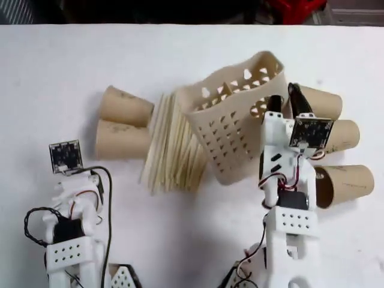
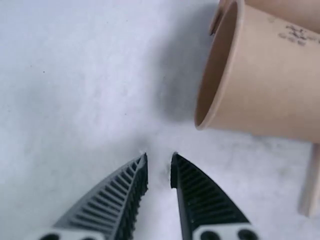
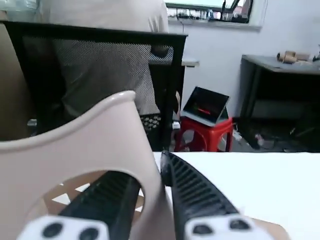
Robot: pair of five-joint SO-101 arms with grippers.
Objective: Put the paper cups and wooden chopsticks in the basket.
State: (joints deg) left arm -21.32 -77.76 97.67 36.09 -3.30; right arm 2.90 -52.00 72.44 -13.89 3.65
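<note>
The beige perforated basket (image 1: pixel 231 129) lies tilted at mid-table. My right gripper (image 1: pixel 284 103) is shut on the basket's rim (image 3: pixel 75 150), one finger inside the handle cutout and the other outside (image 3: pixel 150 167). Three paper cups lie on their sides right of that arm (image 1: pixel 321 99), (image 1: pixel 343 135), (image 1: pixel 348 183). Two more paper cups (image 1: pixel 123 105), (image 1: pixel 120 139) lie left of a heap of wooden chopsticks (image 1: pixel 174 144). The left arm (image 1: pixel 69 180) stays low at the front left. Its gripper (image 2: pixel 159 161) is open by a narrow gap and holds nothing, just short of the nearer left cup (image 2: pixel 255 85).
A single chopstick end (image 2: pixel 310 185) lies beside that cup. White tabletop (image 1: pixel 180 240) lies bare between the two arm bases and along the far edge. Beyond the table stand a black chair (image 3: pixel 100 65) and a red stool (image 3: pixel 207 135).
</note>
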